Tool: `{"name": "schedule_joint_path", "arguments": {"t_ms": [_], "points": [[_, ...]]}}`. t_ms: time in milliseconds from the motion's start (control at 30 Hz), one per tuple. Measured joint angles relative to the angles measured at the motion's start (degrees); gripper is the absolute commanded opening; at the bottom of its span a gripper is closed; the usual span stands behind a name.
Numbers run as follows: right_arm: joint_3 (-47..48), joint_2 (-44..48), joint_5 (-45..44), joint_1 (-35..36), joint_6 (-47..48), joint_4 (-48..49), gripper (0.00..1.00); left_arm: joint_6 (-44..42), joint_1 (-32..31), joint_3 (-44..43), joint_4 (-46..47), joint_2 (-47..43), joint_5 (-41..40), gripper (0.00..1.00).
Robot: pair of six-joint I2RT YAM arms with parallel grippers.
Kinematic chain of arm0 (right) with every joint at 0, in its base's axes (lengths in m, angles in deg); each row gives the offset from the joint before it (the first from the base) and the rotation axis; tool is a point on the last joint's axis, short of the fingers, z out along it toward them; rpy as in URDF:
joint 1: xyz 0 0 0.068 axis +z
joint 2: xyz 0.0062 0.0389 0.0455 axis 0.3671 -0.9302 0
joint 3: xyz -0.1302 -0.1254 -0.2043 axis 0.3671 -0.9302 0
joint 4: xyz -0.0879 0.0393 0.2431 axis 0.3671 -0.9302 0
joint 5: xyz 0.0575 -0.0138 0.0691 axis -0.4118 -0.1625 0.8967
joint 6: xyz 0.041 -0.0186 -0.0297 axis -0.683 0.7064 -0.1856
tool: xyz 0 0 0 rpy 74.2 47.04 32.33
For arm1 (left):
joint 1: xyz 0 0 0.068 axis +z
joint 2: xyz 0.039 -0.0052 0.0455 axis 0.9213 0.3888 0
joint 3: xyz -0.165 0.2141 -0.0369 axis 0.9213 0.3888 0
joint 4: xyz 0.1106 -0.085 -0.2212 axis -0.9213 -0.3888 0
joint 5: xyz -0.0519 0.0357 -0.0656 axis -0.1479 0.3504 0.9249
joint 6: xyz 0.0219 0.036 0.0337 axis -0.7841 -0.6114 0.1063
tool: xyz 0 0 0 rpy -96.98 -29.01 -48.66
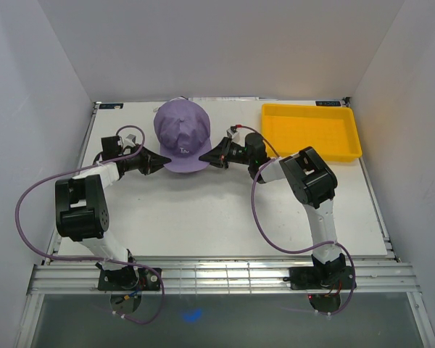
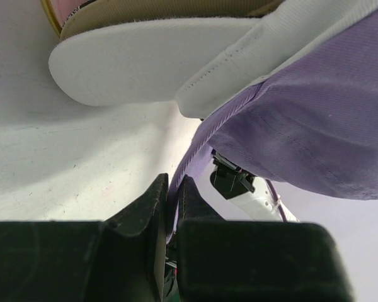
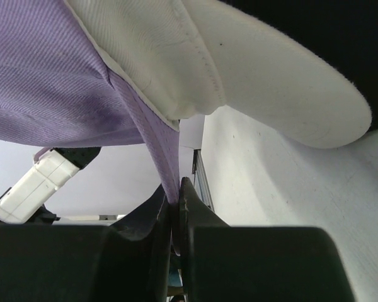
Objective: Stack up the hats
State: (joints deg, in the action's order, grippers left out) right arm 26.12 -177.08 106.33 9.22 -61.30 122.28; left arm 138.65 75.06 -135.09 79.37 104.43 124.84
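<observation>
While overhead shows purple cap [image 1: 181, 134], wrists: white brim [image 2: 132, 63].

The purple fabric baseball cap [image 1: 181, 130] is showing a small white embroidered mark [image 1: 183, 151] above its brim, perhaps beginning with "T", too small for reading. Two dark label strips are sitting on the far edge of the white tabletop [image 1: 225, 210], one at the left corner [image 1: 110, 106] and one behind the yellow plastic tray [image 1: 312, 130]; their pale characters are not reading clearly.

There's the purple cap [image 1: 180, 130], pale logo in front; white cap [image 2: 264, 56] underneath; bright yellow tray [image 1: 312, 134]; white surface [image 1: 225, 217].
</observation>
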Motion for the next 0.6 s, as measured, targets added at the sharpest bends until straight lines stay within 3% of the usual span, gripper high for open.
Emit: {"name": "schedule_joint_path", "arguments": {"t_ms": [133,400,567,600], "points": [[0.57,0.00,-0.04,0.00,1.29,-1.88,0.08,-0.17,-0.09,-0.31,-0.28,0.74,-0.42,0.00],[1.38,0.02,0.00,-0.07,3.39,-5.90,0.23,-0.39,-0.20,-0.33,-0.26,1.09,-1.25,0.00],[1.62,0.02,0.66,-1.14,4.63,-9.33,0.27,-0.98,-0.20,-0.72,-0.13,1.33,-2.56,0.10],[1.62,0.02,0.98,-1.57,4.76,-10.16,0.28,-1.07,-0.17,-0.83,-0.13,1.33,-2.95,0.17]]}}
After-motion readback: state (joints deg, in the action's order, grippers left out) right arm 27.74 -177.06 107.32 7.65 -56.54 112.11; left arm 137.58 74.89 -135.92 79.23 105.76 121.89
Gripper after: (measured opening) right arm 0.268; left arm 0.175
